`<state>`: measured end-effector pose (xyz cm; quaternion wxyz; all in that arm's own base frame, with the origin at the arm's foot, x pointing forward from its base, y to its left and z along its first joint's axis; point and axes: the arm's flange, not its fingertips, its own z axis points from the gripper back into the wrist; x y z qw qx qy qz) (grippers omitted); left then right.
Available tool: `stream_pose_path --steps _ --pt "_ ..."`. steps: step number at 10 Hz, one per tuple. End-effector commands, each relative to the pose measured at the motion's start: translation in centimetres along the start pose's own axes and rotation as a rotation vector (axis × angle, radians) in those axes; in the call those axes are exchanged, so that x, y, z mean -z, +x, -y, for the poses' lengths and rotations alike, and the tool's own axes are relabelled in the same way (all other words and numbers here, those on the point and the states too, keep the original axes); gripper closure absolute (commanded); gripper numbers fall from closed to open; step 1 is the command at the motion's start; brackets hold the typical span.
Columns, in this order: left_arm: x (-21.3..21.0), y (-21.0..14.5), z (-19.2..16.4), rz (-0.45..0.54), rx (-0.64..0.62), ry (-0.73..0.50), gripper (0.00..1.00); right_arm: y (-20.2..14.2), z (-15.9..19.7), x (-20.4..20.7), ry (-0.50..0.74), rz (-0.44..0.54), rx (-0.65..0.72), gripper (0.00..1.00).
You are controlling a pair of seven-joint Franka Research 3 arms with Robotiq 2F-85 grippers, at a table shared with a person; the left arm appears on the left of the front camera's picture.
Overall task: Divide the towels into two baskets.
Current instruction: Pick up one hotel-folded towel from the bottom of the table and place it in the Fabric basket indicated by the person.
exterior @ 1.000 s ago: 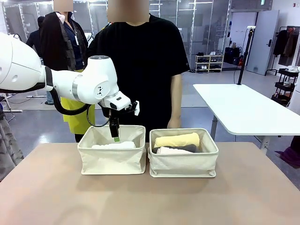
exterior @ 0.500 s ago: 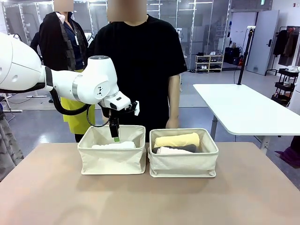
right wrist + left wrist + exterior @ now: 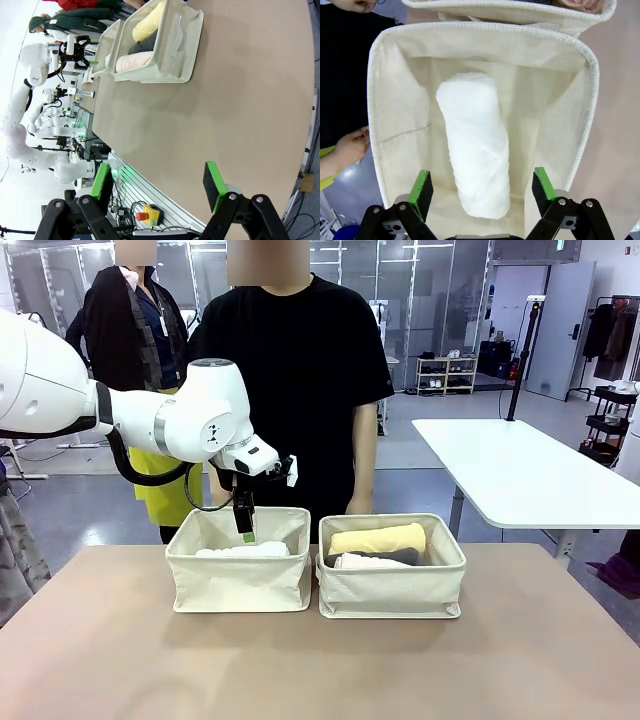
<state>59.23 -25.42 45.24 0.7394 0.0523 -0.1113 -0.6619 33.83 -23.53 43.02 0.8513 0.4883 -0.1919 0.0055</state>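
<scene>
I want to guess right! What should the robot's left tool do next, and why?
Probably lift out of the left basket and go towards the right basket. The left tool is open above the white towel, which lies alone there, while three towels crowd the other basket.

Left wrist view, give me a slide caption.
Open left pincer above a white towel roll lying in a cream canvas basket.

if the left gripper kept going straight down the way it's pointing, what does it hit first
Most likely the white towel lying in the left basket. The left gripper hangs open above it, fingers on either side of the roll, with nothing in between.
</scene>
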Motion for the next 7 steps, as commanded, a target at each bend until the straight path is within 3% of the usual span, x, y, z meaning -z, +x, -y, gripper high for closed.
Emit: stream_pose_path --steps 1,7 --pt "-0.2 -0.25 -0.16 -0.002 0.001 0.004 0.0 -0.21 -0.55 -0.09 0.005 0.002 0.024 0.08" --pt "-0.2 -0.25 -0.16 -0.002 0.001 0.004 0.0 -0.21 -0.55 -0.09 0.005 0.002 0.024 0.08"
